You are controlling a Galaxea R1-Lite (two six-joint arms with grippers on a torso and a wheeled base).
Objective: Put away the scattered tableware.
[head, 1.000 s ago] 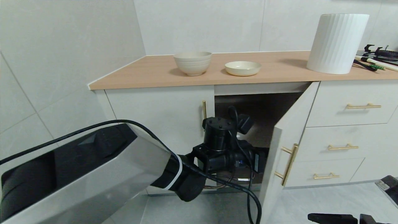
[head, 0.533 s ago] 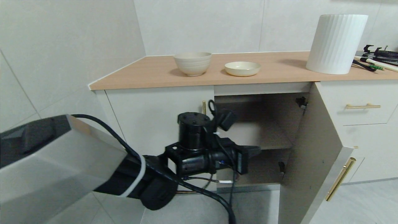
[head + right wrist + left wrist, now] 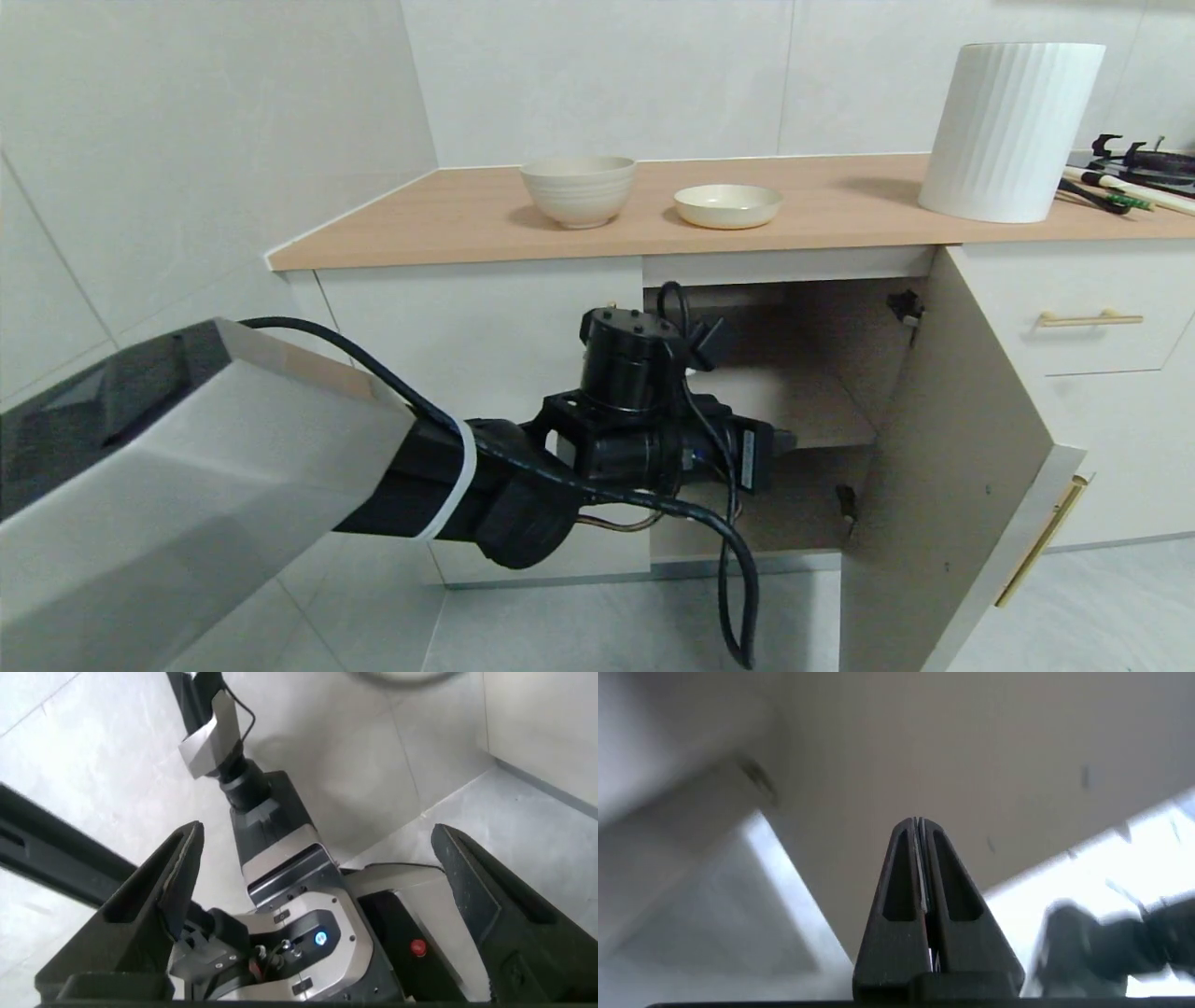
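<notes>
One bowl (image 3: 579, 189) and one dish (image 3: 729, 204) (two pieces) sit on the countertop (image 3: 448, 219). The left gripper (image 3: 917, 831) is pinched together; the right gripper (image 3: 318, 840) gapes wide.

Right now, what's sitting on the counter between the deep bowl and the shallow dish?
Nothing: in the head view, the wooden countertop between the deep bowl and the shallow dish is bare.

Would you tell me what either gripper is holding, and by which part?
Nothing is held: the left gripper is shut with nothing between its fingers, and the right gripper is open and empty.
</notes>
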